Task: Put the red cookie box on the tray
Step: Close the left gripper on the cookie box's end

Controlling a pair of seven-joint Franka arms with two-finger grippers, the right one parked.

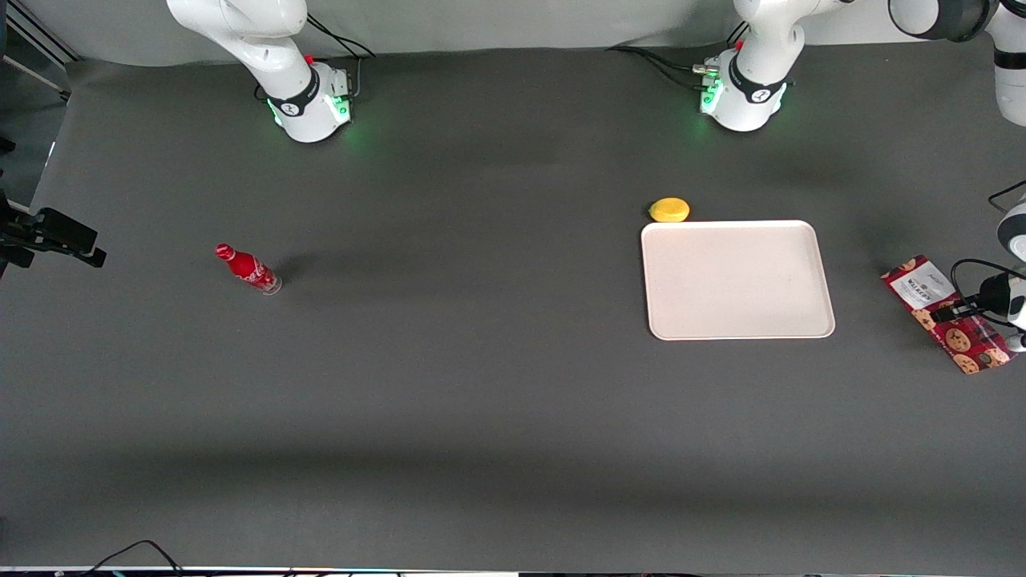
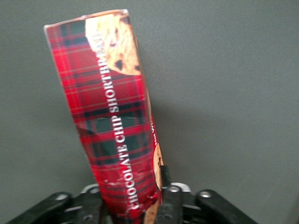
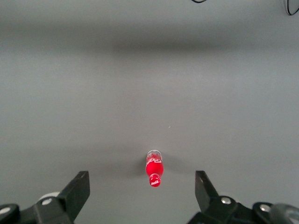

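Although the working arm partly covers it in the front view, the red cookie box (image 1: 946,312) lies slantwise near the working arm's end of the table, apart from the tray (image 1: 737,280), with the gripper (image 1: 974,308) over its middle. Its white label faces up toward the tray end, but the print there is too small to read. A yellow object (image 1: 669,210), possibly a lemon, sits just beside the tray's farther rim, and a small red bottle (image 1: 248,270) stands toward the parked arm's end. In the left wrist view the gripper (image 2: 135,205) is closed on the red cookie box (image 2: 110,112), its fingers (image 2: 170,200) pressing the narrow sides near one end while the rest juts out freely. White lettering along the tartan side reads "CHOCOLATE CHIP SHORTBREAD", with cookie pictures at the end. I judge it a light, stiff cardboard carton, somewhat glossy and crushable, with brittle contents; a hold nearer mid-length would likely limit its tilting. In the right wrist view only the red bottle (image 3: 154,169) stands on the grey table.
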